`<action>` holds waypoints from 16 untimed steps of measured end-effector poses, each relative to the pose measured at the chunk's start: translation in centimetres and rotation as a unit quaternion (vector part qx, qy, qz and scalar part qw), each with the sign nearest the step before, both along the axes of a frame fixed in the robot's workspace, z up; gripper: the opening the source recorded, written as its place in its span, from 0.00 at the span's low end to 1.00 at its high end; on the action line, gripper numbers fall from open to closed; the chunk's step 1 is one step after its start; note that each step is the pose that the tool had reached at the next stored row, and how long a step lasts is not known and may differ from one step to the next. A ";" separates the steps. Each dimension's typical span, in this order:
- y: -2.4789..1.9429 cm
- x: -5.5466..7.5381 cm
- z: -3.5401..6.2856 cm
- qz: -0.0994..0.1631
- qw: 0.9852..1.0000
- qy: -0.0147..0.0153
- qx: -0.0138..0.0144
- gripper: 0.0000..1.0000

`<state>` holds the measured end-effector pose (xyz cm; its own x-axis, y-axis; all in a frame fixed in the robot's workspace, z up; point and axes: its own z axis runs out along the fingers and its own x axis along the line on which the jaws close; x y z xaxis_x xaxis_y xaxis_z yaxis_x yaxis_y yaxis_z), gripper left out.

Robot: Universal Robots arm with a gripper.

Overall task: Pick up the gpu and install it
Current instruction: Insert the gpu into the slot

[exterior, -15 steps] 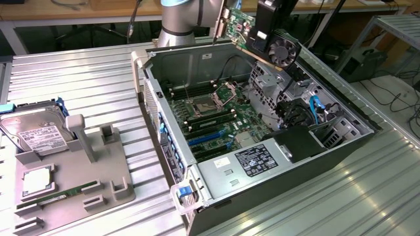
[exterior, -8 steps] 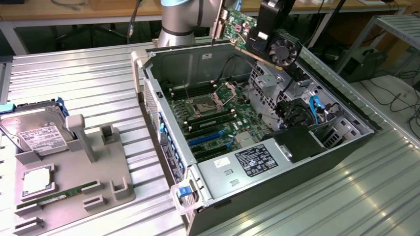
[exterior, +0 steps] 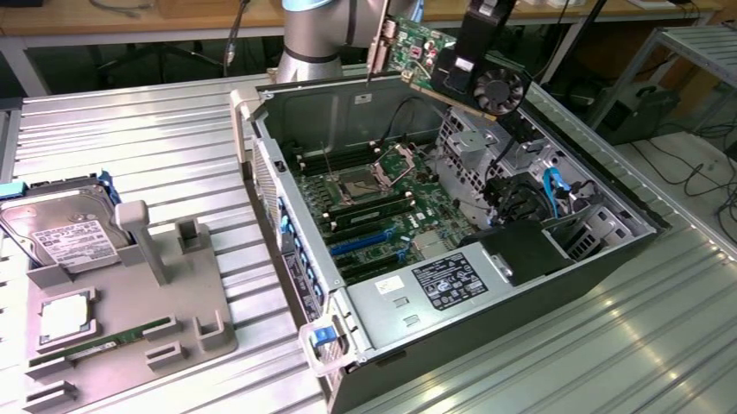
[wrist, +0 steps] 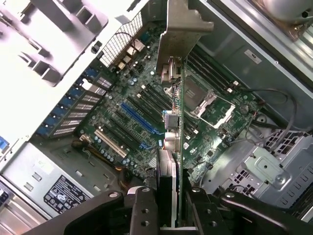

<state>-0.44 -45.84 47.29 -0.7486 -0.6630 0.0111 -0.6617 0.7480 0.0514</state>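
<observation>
Ribbed metal sheeting covers the table (exterior: 138,138), and an open computer case (exterior: 610,259) lies on it with its inside facing up. Behind the case's far end stands the grey base of the robot arm (exterior: 311,34), with workbenches and cables further back.

Held in the air above that far end is the gpu (exterior: 424,45), tilted, its green board towards the exterior view's left and its round black fan (exterior: 499,89) towards the right. It touches nothing in the case. The gripper (wrist: 172,208) has it from above: in the wrist view the card runs edge-on between the two black fingers (wrist: 143,210), which are clamped on it, and its silver bracket (wrist: 180,29) sticks out at the far end.

Below it lies the motherboard (exterior: 381,207), with the processor socket (exterior: 351,185) and the blue slots (exterior: 359,241) in plain sight. A labelled silver power supply (exterior: 455,280) sits at the case's near end.

Off to the exterior view's left, well apart from the case, a grey holder (exterior: 173,310) carries a hard drive (exterior: 64,233), a square chip (exterior: 67,315) and a narrow RAM stick (exterior: 110,341).
</observation>
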 end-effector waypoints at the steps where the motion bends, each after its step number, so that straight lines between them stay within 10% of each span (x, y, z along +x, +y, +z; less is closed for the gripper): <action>1: 0.00 0.0 0.00 0.008 1.000 0.000 0.000 0.27; 16: 0.00 0.0 0.00 0.107 0.994 0.000 0.000 0.27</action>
